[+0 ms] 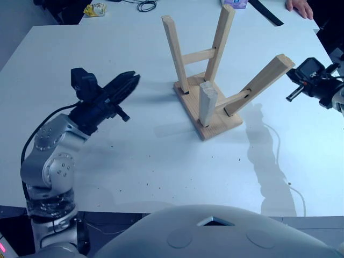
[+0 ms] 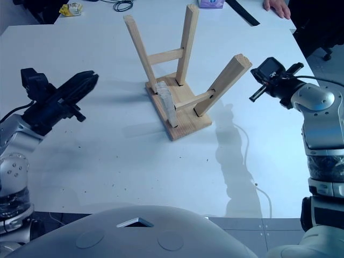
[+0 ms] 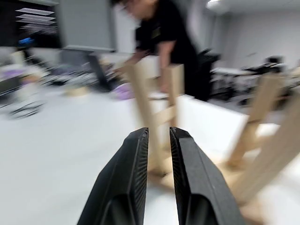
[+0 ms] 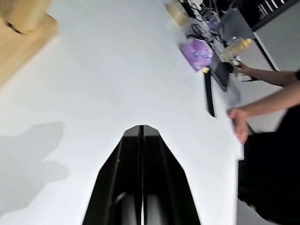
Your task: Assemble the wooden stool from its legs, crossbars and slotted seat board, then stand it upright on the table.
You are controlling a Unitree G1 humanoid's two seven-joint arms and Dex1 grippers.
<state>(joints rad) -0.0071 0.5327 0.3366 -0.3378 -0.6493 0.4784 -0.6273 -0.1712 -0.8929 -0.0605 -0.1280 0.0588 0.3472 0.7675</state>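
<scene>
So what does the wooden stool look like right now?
The wooden stool is pale, bare wood and lies upside down on the white table: its seat board is flat on the tabletop with four legs poking up. The two far legs stand upright, joined by a crossbar. One near leg leans outward to the right. Only the table touches it.

1 seat board (image 1: 217, 128) lies ahead of the left claw (image 3: 159, 132) and carries 4 legs: 1 upright leg (image 1: 176, 54), a 2nd upright leg (image 1: 220, 43), 1 front leg (image 1: 207, 105) and 1 tilted leg (image 1: 262, 81), its top end close to the right claw (image 4: 142, 126). 2 crossbars: 1 upper crossbar (image 1: 199, 56) between the upright pair, 1 lower crossbar (image 1: 235, 98) between the other 2 legs. 2 claws. Beyond the right claw's tips lie 1 purple packet (image 4: 199, 54) and 1 black strap (image 4: 207, 98).
</scene>
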